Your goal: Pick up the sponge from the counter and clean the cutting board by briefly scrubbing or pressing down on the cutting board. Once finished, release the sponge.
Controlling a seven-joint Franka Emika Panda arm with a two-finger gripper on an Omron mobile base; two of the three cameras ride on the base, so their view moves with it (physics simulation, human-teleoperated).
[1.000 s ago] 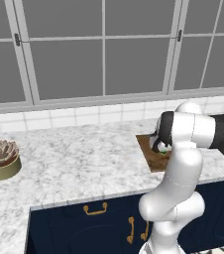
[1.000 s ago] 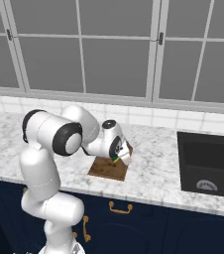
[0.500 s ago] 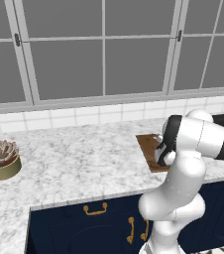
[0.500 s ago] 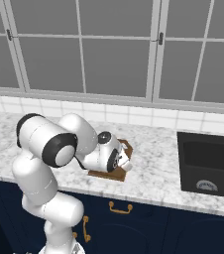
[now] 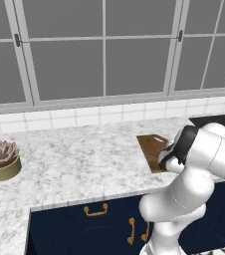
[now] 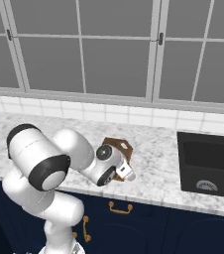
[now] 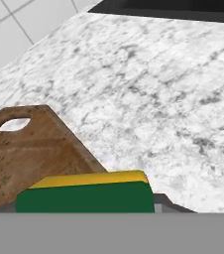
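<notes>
Left base view. I see the cutting board lying flat on the counter, right of centre and near the front edge; my arm folds over its right half and hides the tool end. A potted succulent stands well apart at the far left.

Right base view. The gripper hangs low at the near right corner of the board, by the counter's front edge, with the dark sink well apart to the right. The jaws are too small here for me to read.

Hand view. The sponge sits between the finger tips at the bottom of the picture, green layer facing the camera, yellow layer behind it, so I judge the jaws to be pinching the sponge across its width. It rests at, or just above, the board's near edge; I cannot tell whether it touches. The handle hole shows at the left.

Handling, as judged. The sponge should be light, soft and compressible, likely to squash and not slip; I would hold it across the middle of its long sides, pressing gently.
</notes>
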